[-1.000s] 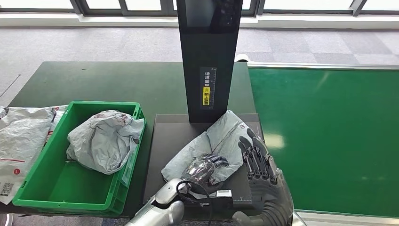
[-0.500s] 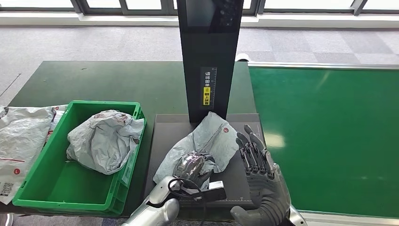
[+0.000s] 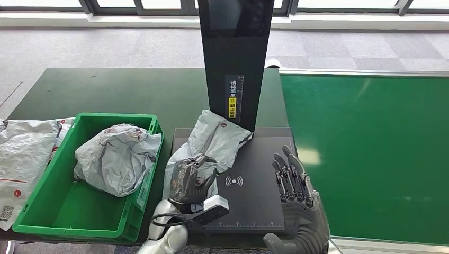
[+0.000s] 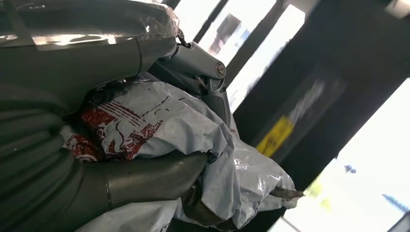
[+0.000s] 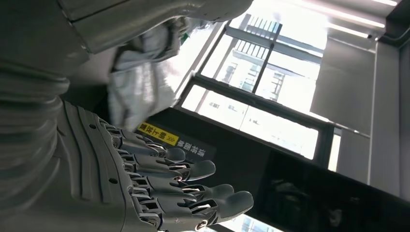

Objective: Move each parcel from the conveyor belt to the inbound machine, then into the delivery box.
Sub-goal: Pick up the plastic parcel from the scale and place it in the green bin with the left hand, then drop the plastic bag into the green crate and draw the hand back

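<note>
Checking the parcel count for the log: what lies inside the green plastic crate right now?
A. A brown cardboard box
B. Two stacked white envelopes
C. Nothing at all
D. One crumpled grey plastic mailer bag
D. The head view shows a single crumpled grey plastic mailer bag lying inside the green plastic crate, towards its far end.
</note>
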`<state>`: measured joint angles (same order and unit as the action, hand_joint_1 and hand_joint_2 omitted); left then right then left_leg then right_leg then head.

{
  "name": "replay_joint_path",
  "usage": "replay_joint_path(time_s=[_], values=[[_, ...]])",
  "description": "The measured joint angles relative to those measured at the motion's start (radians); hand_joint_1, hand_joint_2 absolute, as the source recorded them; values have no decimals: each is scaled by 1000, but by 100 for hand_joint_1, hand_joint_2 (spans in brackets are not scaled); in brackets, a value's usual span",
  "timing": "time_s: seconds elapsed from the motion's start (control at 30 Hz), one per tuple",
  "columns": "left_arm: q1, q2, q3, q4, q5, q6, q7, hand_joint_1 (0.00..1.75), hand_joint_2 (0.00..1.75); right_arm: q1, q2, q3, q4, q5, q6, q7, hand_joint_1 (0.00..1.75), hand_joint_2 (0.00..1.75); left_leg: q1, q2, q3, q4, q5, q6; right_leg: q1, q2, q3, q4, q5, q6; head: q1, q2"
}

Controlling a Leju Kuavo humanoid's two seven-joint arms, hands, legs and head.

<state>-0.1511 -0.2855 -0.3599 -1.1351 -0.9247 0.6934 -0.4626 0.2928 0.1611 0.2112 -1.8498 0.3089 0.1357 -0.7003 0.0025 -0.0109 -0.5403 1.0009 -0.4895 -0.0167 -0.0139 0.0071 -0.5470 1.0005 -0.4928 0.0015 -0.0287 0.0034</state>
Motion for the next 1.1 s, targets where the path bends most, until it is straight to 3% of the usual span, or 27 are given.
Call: replay_joint_path(time_s=[0.1, 0.17, 0.37, 0.5, 0.6, 0.77, 1.0, 1.1], values=[[94, -6, 75, -226, 66, 8, -159, 175, 175, 14, -17, 15, -1, -24, -32, 0, 0, 175, 0, 0, -2, 0, 0, 0, 0, 0, -2, 0, 0, 0, 0, 0], [145, -10, 121, -365, 106, 9, -216, 175, 175, 18, -28, 25, 0, -39, -47, 0, 0, 175, 0, 0, -2, 0, 0, 0, 0, 0, -2, 0, 0, 0, 0, 0], [255, -20, 245, -746, 327, 8, -235, 175, 175, 20, -70, 60, 1, -74, -78, 0, 0, 175, 0, 0, -2, 0, 0, 0, 0, 0, -2, 0, 0, 0, 0, 0], [283, -25, 338, -873, 494, -5, -237, 175, 175, 19, -90, 82, 2, -81, -96, 0, 0, 175, 0, -1, -2, 0, 0, 0, 0, -1, -1, 0, 0, 0, 0, 0], [285, -24, 399, -871, 542, 1, -236, 175, 175, 18, -94, 87, 2, -65, -93, 0, 0, 175, 0, -1, -1, 0, 0, 1, 0, -2, -1, 0, 0, 0, 0, 0], [231, -10, 467, -714, 534, -37, -204, 175, 175, 25, -92, 87, 2, -34, -78, 0, 0, 175, 0, -2, -1, 0, 1, 0, 0, -3, 0, 0, 0, 0, 0, 0], [198, 2, 498, -610, 533, -44, -203, 175, 175, 35, -90, 87, 2, -27, -70, 0, 0, 175, 0, -1, -1, 0, 1, 0, 0, -2, -1, 0, 1, 0, 0, 0], [191, 4, 505, -586, 497, -71, -159, 175, 175, 38, -88, 87, 2, -15, -68, 0, 0, 175, 0, -2, -1, 1, 1, 0, 0, -2, -1, -1, 1, 0, 0, 0]])
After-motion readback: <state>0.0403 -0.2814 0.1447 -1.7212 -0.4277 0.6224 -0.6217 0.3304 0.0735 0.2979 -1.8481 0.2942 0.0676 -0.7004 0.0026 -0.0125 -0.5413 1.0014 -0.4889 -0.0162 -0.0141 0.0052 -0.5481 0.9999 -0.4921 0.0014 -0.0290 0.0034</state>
